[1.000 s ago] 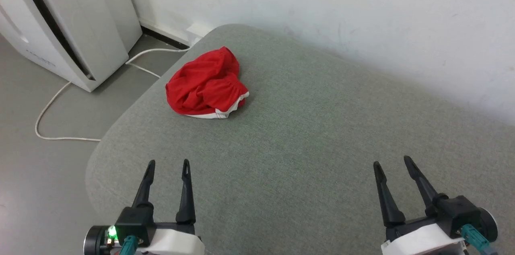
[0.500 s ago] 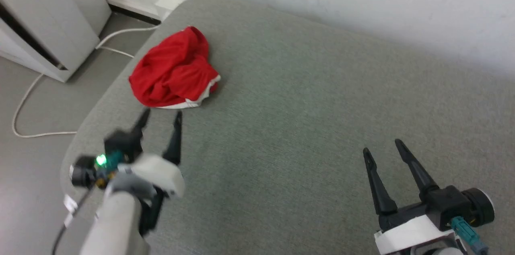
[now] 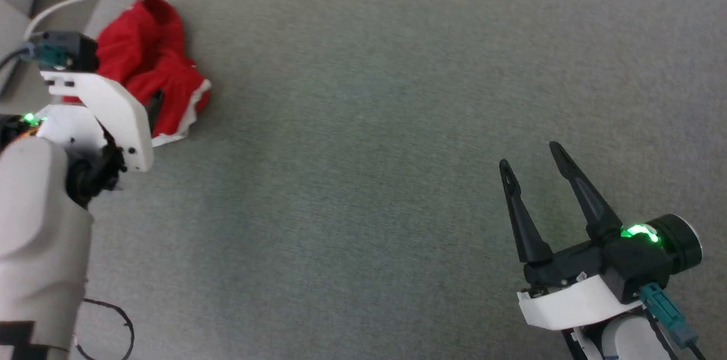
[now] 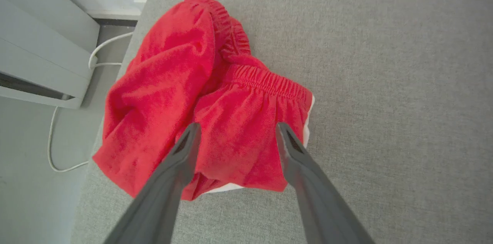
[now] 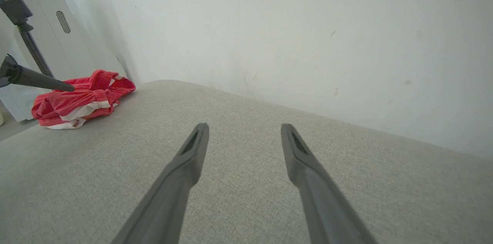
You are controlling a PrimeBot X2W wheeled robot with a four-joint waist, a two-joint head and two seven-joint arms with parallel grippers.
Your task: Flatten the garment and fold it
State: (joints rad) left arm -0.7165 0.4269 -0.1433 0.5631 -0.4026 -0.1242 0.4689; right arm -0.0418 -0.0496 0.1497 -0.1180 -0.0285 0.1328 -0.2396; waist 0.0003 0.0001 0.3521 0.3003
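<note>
The garment, bright red shorts with a gathered waistband and a white trim band, lies crumpled near the left edge of the grey cushioned surface. My left gripper hangs open just above its near part, one finger on each side of a red fold, holding nothing. In the head view the left wrist covers part of the garment. My right gripper is open and empty over bare cushion at the lower right, far from the garment. The right gripper points at the wall.
A white appliance stands on the floor left of the cushion, with a white cable lying beside it. A pale wall borders the cushion's far side. The cushion's rounded left edge runs right by the garment.
The head camera has tilted down and swung right. My left arm has reached forward from the near edge until its open fingers are over the garment. The right gripper has moved a little and come lower.
</note>
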